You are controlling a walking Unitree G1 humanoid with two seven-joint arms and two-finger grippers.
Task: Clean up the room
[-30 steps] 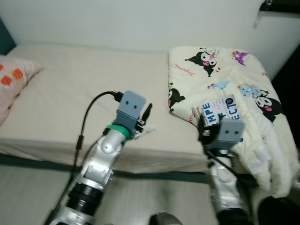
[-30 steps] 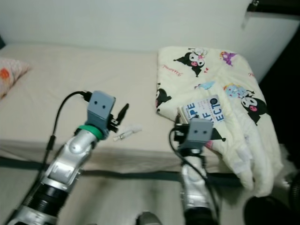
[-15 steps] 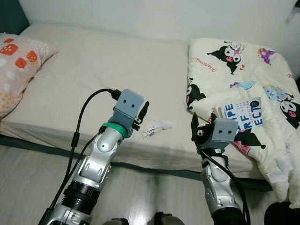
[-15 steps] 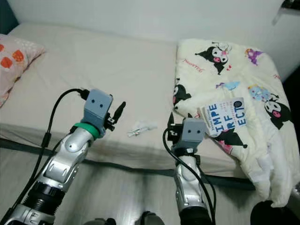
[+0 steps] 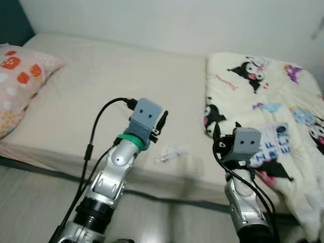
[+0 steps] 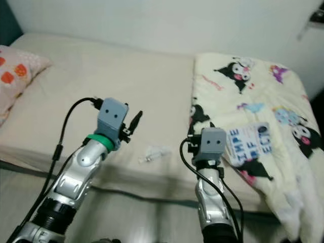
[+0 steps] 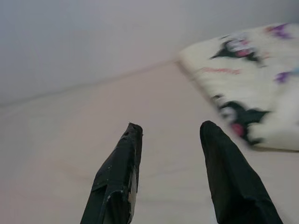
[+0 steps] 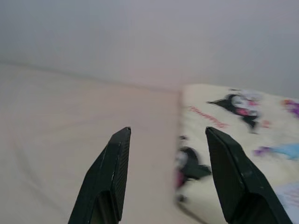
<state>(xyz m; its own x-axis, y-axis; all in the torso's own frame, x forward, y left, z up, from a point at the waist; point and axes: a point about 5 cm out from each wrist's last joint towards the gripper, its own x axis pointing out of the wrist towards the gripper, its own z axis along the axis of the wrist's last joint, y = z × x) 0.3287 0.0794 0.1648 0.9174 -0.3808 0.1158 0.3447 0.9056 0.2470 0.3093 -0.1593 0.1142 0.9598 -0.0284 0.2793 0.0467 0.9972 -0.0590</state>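
Note:
A small clear plastic wrapper (image 5: 171,153) lies on the beige bed (image 5: 106,91) near its front edge. My left gripper (image 7: 170,127) hovers just left of the wrapper, open and empty. My right gripper (image 8: 168,130) is raised to the right of the wrapper, open with nothing between its fingers, beside the folded cartoon-print blanket (image 5: 263,101). A white book with blue letters (image 5: 271,149) rests on that blanket, partly hidden by my right wrist.
A pink patterned pillow (image 5: 20,81) lies at the bed's left end. A white wall (image 5: 167,20) runs behind the bed. Grey floor (image 5: 35,202) shows in front of the bed.
The whole view has shifted as the camera moved: the bed now sits slightly lower and closer. Both grippers keep their raised, open pose; the wrapper and book lie where they were.

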